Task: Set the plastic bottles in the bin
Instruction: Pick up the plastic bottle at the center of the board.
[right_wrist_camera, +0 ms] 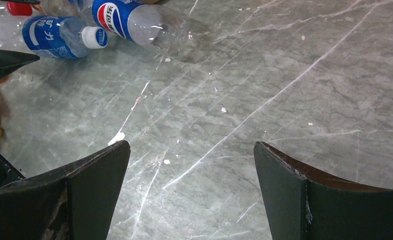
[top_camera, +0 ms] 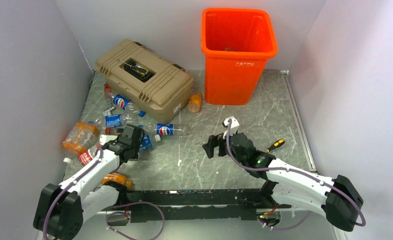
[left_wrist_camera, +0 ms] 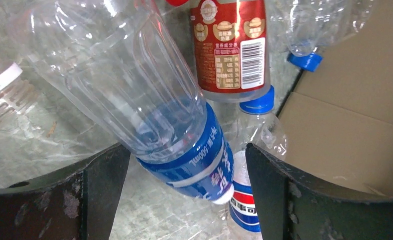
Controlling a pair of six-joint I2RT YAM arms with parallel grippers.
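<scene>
At table's left edge: left pincer straddles a bottle, no grip yet

Left pincer (left_wrist_camera: 184,150) wide, jaws either side of the clear blue-label bottle (left_wrist_camera: 134,85), no contact visible. Right pincer (right_wrist_camera: 191,147) wide over bare table (right_wrist_camera: 284,75), mid-table.

Risks: the bottle is thin, ribbed and slick, so a squeeze could buckle it or squirt it out. It's crowded against a red-label bottle (left_wrist_camera: 229,45) and a Pepsi bottle (left_wrist_camera: 244,200), so neighbours may drag along.

Bin (top_camera: 238,75) is rigid orange plastic, tapered, at the far edge, well apart from the bottle.
</scene>
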